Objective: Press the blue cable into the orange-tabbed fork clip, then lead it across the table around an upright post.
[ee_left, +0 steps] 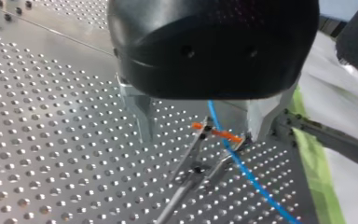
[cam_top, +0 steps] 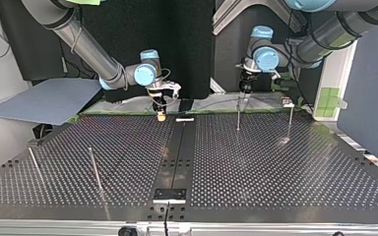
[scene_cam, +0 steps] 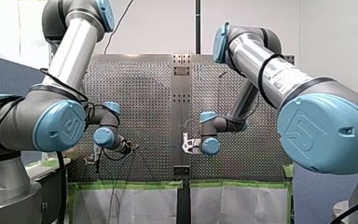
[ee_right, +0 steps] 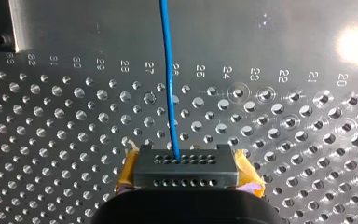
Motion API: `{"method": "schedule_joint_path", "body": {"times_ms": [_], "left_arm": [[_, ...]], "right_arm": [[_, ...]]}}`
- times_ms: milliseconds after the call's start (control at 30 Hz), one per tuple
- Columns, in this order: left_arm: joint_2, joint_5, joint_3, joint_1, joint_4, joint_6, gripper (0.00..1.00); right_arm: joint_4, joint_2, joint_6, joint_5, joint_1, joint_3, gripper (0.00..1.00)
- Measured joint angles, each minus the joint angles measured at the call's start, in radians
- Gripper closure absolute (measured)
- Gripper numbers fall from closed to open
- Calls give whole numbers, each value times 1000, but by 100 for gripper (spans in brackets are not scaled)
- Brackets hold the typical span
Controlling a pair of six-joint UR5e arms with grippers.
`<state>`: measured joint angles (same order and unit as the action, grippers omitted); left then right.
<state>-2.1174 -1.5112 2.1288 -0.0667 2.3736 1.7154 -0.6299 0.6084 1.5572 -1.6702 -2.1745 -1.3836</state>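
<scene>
In the left wrist view my left gripper (ee_left: 203, 136) stands open, its metal fingers (ee_left: 140, 119) wide apart on either side of the fork clip (ee_left: 200, 149) with its orange tab (ee_left: 216, 133). The blue cable (ee_left: 242, 168) passes the orange tab at the clip's prongs and trails away over the perforated plate. In the right wrist view my right gripper (ee_right: 186, 163), with yellow pads (ee_right: 128, 170), is shut on the blue cable (ee_right: 168, 79), which runs straight ahead of it. In the top view my right gripper (cam_top: 161, 113) hangs left of centre and my left gripper (cam_top: 243, 90) right of centre.
Thin upright posts stand on the table in the top view: two (cam_top: 290, 123) at the right, two (cam_top: 95, 169) (cam_top: 34, 166) at the near left. A small white piece (cam_top: 184, 119) lies by the centre rail (cam_top: 177, 152). Green tape (ee_left: 314, 163) marks the plate's edge.
</scene>
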Motion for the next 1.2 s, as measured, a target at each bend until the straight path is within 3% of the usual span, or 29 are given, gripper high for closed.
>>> {"method": "schedule_joint_path", "body": {"times_ms": [800, 967, 1200], "left_arm": [[-1, -49, 0, -20, 13, 3, 0], [-1, -45, 0, -27, 13, 3, 0], [-1, -1, 0, -57, 2, 21, 0]], "right_arm": [[0, 0, 3, 2, 0, 0, 100], [0, 0, 3, 3, 0, 0, 100], [-1, 0, 3, 3, 0, 0, 100]]}}
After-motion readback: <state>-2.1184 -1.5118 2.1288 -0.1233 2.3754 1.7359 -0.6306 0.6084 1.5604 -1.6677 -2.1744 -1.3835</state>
